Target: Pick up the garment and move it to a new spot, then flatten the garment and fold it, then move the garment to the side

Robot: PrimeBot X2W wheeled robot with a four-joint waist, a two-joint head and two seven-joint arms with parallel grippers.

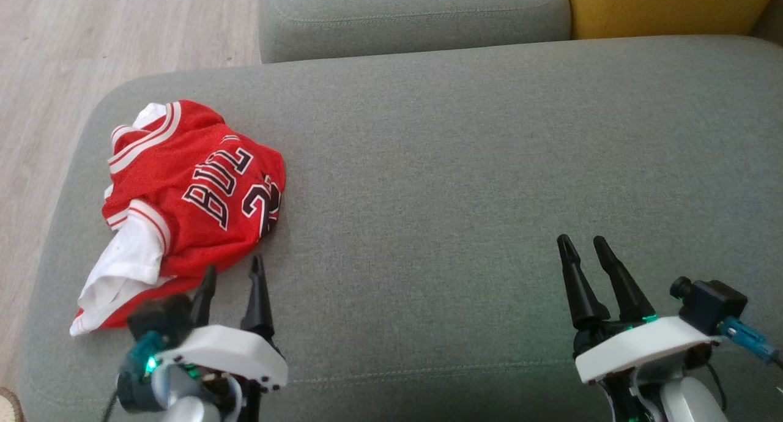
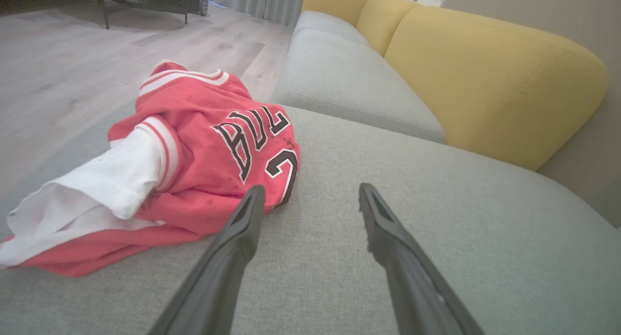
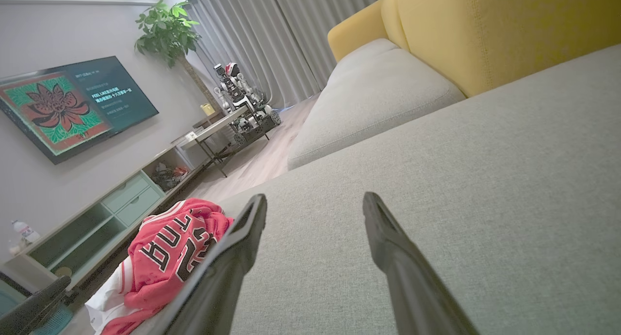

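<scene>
A crumpled red jersey [image 1: 189, 196] lies at the left end of a grey sofa cushion [image 1: 459, 165], its long axis running from 7 to 1 o'clock in the head view. The left gripper [image 1: 233, 265], fingers spread and empty, sits just beside its near edge, cloth at 11 o'clock. The right gripper [image 1: 580, 240], likewise spread, stands well apart, jersey at 9 o'clock, so the left arm looks nearer for the pick-up

Grey sofa seat [image 1: 465, 165] meets yellow backrests [image 1: 667, 6] at the far right; pale wood floor [image 1: 92, 37] lies left, curtains [image 3: 291, 34] beyond.
</scene>
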